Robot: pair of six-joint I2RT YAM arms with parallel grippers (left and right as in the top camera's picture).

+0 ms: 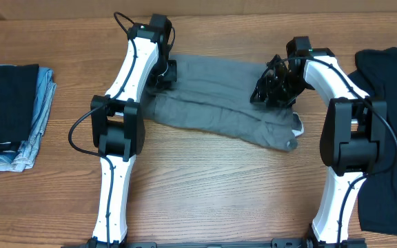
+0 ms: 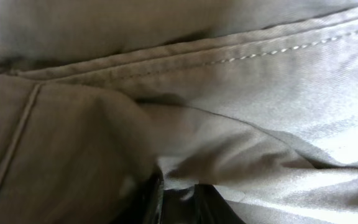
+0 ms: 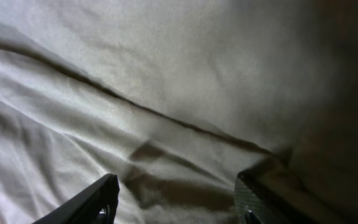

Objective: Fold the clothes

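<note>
A grey garment point(image 1: 219, 96) lies partly folded across the back middle of the wooden table. My left gripper point(image 1: 163, 74) is at its left end. In the left wrist view the grey cloth point(image 2: 260, 93) fills the frame and bunches over the dark fingers point(image 2: 176, 199), which are slightly apart. My right gripper point(image 1: 269, 89) is over the garment's right part. In the right wrist view its two fingers point(image 3: 176, 199) are spread apart just above the wrinkled grey cloth point(image 3: 166, 74), holding nothing.
A stack of folded clothes, dark cloth on light denim point(image 1: 9, 114), sits at the left edge. A black garment point(image 1: 391, 103) lies spread at the right edge, beside the right arm. Bare wood table point(image 1: 212, 186) lies in front.
</note>
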